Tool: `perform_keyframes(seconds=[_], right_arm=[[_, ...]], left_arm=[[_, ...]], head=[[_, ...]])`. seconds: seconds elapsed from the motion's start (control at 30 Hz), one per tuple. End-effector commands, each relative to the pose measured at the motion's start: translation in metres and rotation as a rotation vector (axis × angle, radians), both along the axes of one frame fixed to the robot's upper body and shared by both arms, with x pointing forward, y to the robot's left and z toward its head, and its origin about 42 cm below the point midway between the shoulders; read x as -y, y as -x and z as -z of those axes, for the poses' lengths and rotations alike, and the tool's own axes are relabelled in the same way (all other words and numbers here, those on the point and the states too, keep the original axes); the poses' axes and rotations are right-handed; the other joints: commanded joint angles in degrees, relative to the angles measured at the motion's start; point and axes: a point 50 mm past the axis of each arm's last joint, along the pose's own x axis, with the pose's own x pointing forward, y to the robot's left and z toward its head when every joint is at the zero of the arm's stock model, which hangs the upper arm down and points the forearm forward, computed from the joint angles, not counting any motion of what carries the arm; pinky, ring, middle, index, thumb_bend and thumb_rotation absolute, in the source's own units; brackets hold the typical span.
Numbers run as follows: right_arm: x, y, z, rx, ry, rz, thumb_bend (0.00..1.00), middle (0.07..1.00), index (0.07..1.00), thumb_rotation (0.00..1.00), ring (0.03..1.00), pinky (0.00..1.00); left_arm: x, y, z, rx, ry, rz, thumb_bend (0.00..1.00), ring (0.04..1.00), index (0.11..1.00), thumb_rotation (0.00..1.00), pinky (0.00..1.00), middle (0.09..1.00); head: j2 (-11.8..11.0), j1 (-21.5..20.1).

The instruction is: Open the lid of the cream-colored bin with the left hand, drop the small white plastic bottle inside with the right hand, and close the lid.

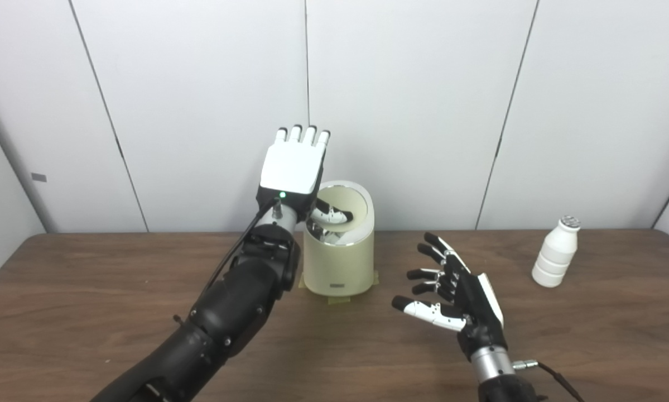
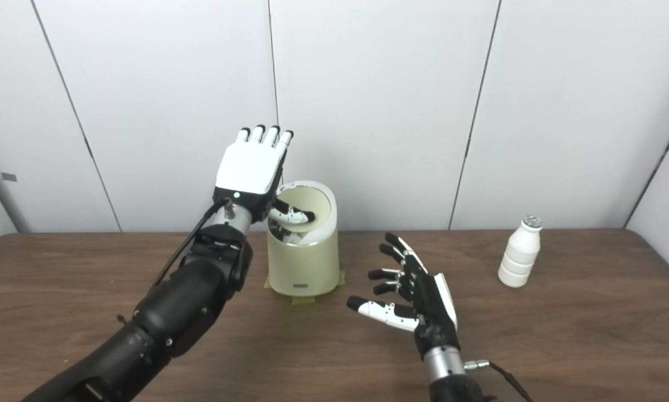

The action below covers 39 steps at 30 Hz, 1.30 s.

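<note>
Behind left robot hand (image 1: 291,167), lid (image 1: 350,204) partly hidden

Brown wooden table (image 1: 88,290), white panelled wall (image 1: 423,111), perhaps tape (image 1: 338,300).

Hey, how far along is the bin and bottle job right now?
Done: nothing yet, the bin lid is still shut. In hand: the left hand is at the lid, thumb against it. Left: the white bottle is upright on the table, untouched; the right hand hangs open and empty. Opening, pickup, drop and closing remain.

Cream bin (image 1: 338,262), white bottle (image 1: 556,254), dark brown wood-grain table (image 1: 88,290).
</note>
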Motion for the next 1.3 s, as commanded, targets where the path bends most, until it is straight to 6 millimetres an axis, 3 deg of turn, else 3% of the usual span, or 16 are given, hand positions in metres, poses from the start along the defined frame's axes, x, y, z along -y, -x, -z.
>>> perform_keyframes(seconds=[0.0, 0.07, 0.2, 0.3, 0.37, 0.53, 0.67, 0.73, 0.87, 1.03, 1.17, 1.27], right_arm=[[-0.004, -0.007, -0.021, 0.077, -0.003, -0.002, 0.87, 0.848, 0.872, 0.21, 0.647, 0.53], [-0.004, -0.007, -0.021, 0.077, -0.008, -0.002, 0.88, 0.848, 0.871, 0.21, 0.648, 0.53], [-0.004, -0.007, -0.020, 0.075, -0.013, -0.004, 0.87, 0.849, 0.872, 0.20, 0.647, 0.53], [-0.004, -0.008, -0.019, 0.073, -0.011, -0.001, 0.87, 0.849, 0.870, 0.20, 0.648, 0.54], [-0.003, -0.008, -0.018, 0.071, -0.016, 0.003, 0.87, 0.848, 0.870, 0.21, 0.648, 0.54], [-0.002, -0.008, -0.019, 0.068, -0.018, 0.010, 0.87, 0.844, 0.865, 0.21, 0.642, 0.53], [0.003, -0.009, -0.017, 0.070, -0.023, 0.016, 0.86, 0.837, 0.860, 0.20, 0.639, 0.54], [0.004, -0.008, -0.016, 0.069, -0.026, 0.021, 0.84, 0.832, 0.854, 0.19, 0.634, 0.54], [0.007, -0.007, -0.013, 0.069, -0.032, 0.026, 0.82, 0.827, 0.848, 0.17, 0.618, 0.52], [0.014, -0.008, -0.011, 0.091, -0.064, 0.033, 0.82, 0.817, 0.846, 0.20, 0.636, 0.53], [0.022, -0.012, -0.013, 0.133, -0.074, 0.029, 0.81, 0.824, 0.847, 0.18, 0.644, 0.55], [0.037, -0.024, -0.026, 0.173, -0.022, 0.013, 0.82, 0.838, 0.848, 0.15, 0.683, 0.57]], left_arm=[[-0.020, -0.002, 0.000, 0.000, 0.032, -0.039, 1.00, 1.000, 1.000, 0.15, 0.98, 1.000], [-0.022, 0.003, -0.008, 0.047, 0.161, 0.001, 1.00, 1.000, 1.000, 0.19, 0.99, 1.000], [-0.029, 0.020, -0.030, 0.092, 0.573, 0.124, 0.91, 0.976, 1.000, 0.32, 0.87, 0.997], [-0.044, 0.033, -0.037, 0.079, 0.867, 0.224, 0.88, 0.947, 0.986, 0.33, 0.75, 0.996], [-0.054, 0.043, -0.035, 0.058, 1.003, 0.248, 0.86, 0.926, 0.967, 0.33, 0.75, 0.965], [-0.087, 0.078, 0.001, -0.060, 1.321, 0.256, 0.80, 0.841, 0.870, 0.28, 0.72, 0.858], [-0.105, 0.093, 0.037, -0.118, 1.480, 0.183, 0.81, 0.737, 0.797, 0.27, 0.63, 0.768], [-0.114, 0.100, 0.059, -0.155, 1.598, 0.163, 0.80, 0.740, 0.790, 0.23, 0.62, 0.775], [-0.128, 0.114, 0.091, -0.166, 1.622, 0.167, 0.76, 0.720, 0.777, 0.18, 0.58, 0.780], [-0.139, 0.127, 0.118, -0.170, 1.588, 0.195, 0.76, 0.717, 0.773, 0.21, 0.59, 0.769], [-0.139, 0.126, 0.123, -0.170, 1.580, 0.214, 0.76, 0.733, 0.777, 0.23, 0.60, 0.777], [-0.140, 0.124, 0.123, -0.171, 1.558, 0.222, 0.77, 0.734, 0.774, 0.23, 0.60, 0.773]], head=[[0.07, -0.01], [0.07, -0.01], [-0.10, 0.11], [-0.14, 0.23], [-0.18, 0.24], [0.16, 0.24], [0.04, 0.28], [-0.01, 0.17], [-0.08, -0.07], [-0.66, -1.55], [-1.18, -3.41], [-2.43, -6.38]])
